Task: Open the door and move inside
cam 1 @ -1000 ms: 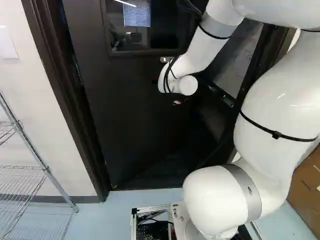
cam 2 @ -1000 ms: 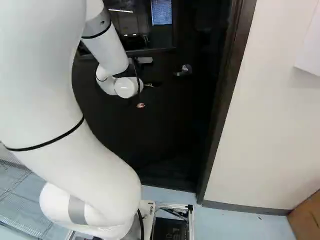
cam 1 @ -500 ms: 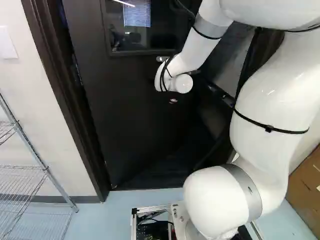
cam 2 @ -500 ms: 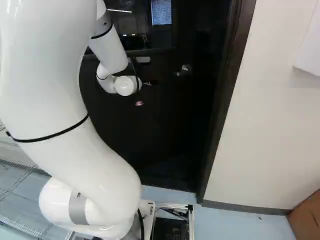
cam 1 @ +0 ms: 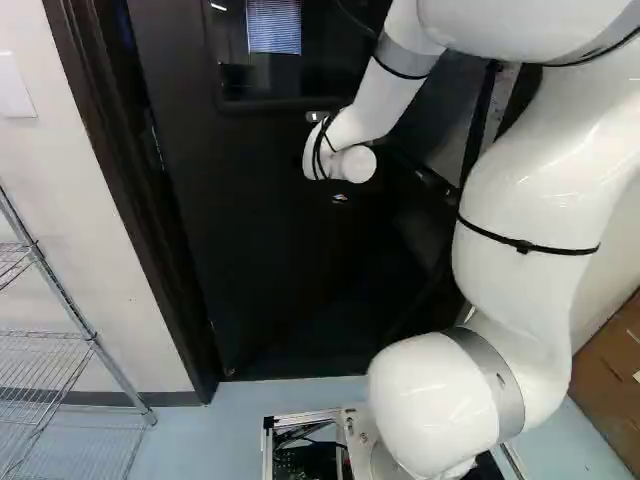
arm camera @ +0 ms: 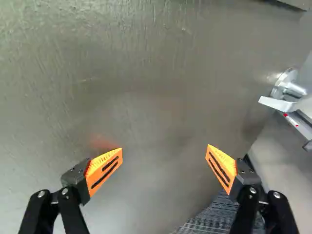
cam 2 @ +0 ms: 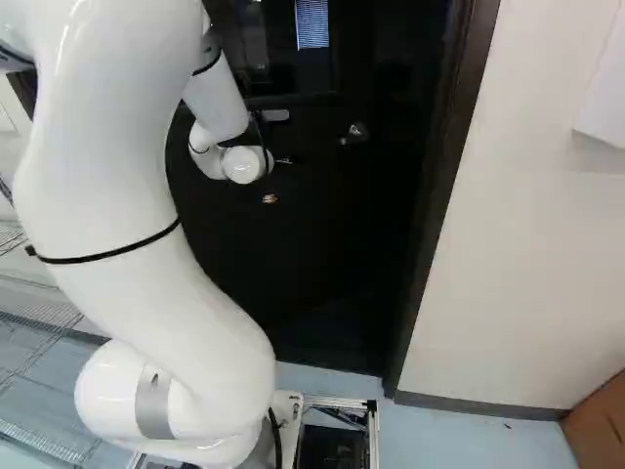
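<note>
The black gripper [cam 1: 340,198] is hard to make out against the dark door [cam 1: 270,230], just below the white wrist in the left base view; its fingertips are hidden there. In the wrist view the gripper [arm camera: 164,153] has its orange-padded fingers wide apart, nothing between them, facing the flat surface of the door [arm camera: 146,87]. Contact with it cannot be told. A silver lever handle [cam 2: 355,134] shows right of the wrist in the right base view. The wrist view has this handle [arm camera: 285,95] beyond and to one side of the fingers, by the door's free edge. The door stands ajar.
A dark door frame [cam 2: 444,186] borders the doorway, with pale wall [cam 2: 518,244] beside it. A wire shelf [cam 1: 75,345] stands at the left base view's left, brown boxes [cam 1: 612,375] at its right. Striped flooring [arm camera: 209,219] shows past the door's edge.
My arm has moved forward and leftward in the left base view. The door's window edge and handle have shifted slightly against the frame, swinging away from me. The base has not moved.
</note>
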### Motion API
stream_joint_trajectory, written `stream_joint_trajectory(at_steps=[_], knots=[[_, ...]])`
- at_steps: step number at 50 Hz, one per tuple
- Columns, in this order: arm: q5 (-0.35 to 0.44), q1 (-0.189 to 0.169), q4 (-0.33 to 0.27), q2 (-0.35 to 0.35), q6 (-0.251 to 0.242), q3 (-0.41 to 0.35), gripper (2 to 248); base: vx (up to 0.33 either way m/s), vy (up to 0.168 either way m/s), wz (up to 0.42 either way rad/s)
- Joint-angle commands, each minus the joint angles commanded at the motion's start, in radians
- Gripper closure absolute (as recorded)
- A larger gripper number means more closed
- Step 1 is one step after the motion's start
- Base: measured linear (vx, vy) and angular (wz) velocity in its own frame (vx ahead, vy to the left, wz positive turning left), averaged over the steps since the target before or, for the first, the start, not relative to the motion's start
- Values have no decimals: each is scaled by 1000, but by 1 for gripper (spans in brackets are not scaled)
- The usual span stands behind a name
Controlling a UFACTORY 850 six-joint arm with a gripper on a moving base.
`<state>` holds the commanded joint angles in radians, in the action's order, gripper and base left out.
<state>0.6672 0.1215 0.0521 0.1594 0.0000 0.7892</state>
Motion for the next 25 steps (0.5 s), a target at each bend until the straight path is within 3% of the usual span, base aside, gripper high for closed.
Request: stream_joint_trajectory(at_steps=[25], knots=[[0,31,89,56,0,62,3,0,0,0]])
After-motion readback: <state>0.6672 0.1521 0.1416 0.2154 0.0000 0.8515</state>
